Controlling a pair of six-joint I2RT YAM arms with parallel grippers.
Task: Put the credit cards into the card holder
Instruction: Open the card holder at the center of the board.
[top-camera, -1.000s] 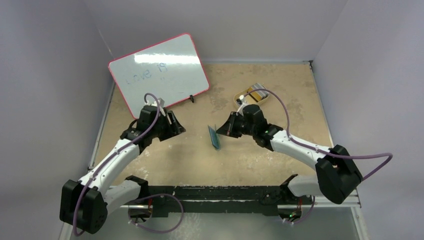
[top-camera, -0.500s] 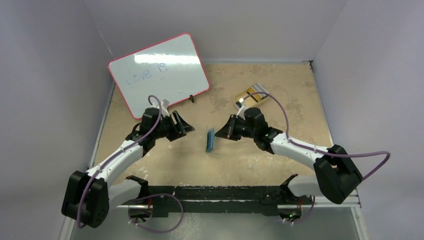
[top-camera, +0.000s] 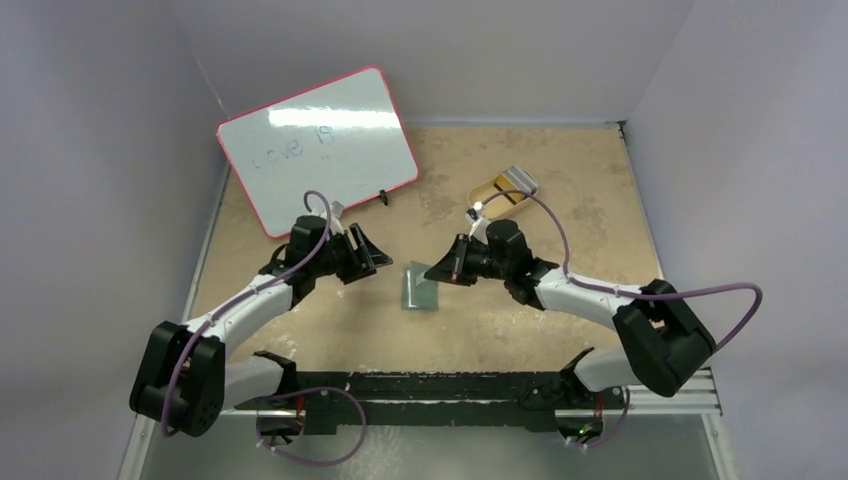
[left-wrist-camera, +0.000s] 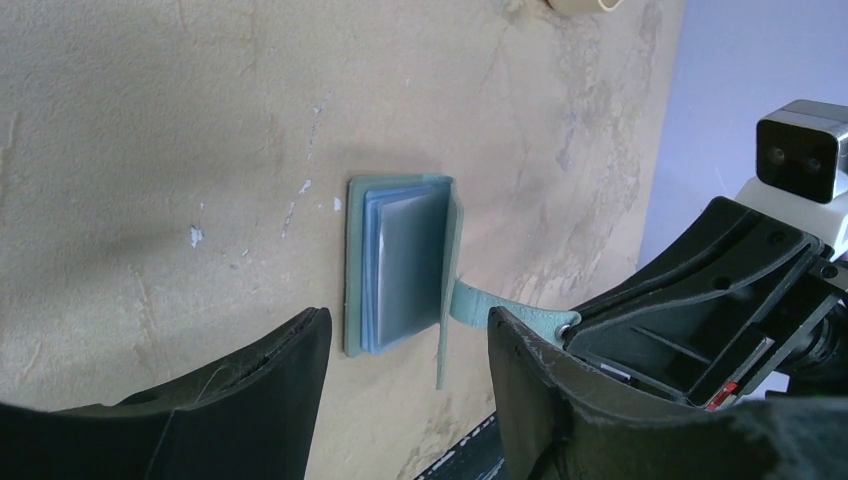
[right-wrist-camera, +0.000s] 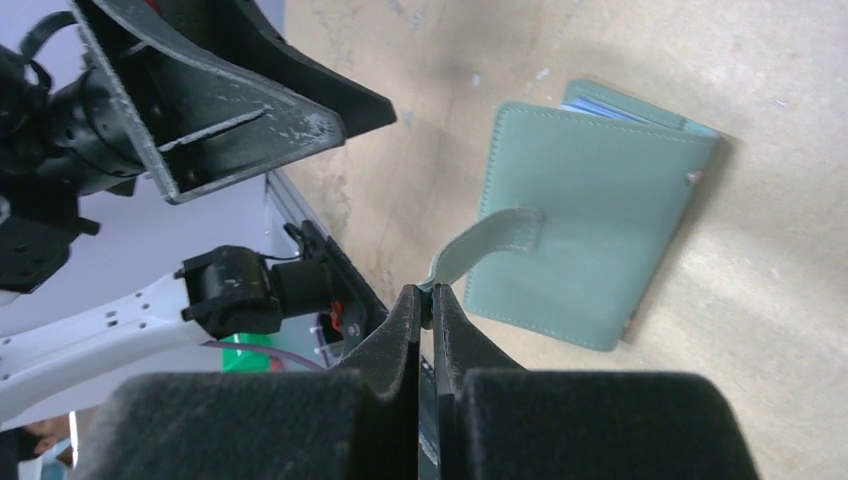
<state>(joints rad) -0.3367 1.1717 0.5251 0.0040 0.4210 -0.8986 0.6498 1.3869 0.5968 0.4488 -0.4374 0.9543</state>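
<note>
Left arm (top-camera: 240, 305) and right arm (top-camera: 590, 295), same build: white link shells, bulky black joint housings. Purple cable (top-camera: 700, 289) on each, base to wrist. Black mounting rail (top-camera: 450, 385) across both bases. Left gripper (top-camera: 372, 255) and right gripper (top-camera: 433, 271) all black; fingers (left-wrist-camera: 270, 400) broad, wedge-shaped, matte, scuffed pale along edges. Silver-white boxy camera (left-wrist-camera: 803, 150) with dark lenses on right wrist. Small dark dots along white shell (right-wrist-camera: 130, 310), screws or holes, can't tell.
</note>
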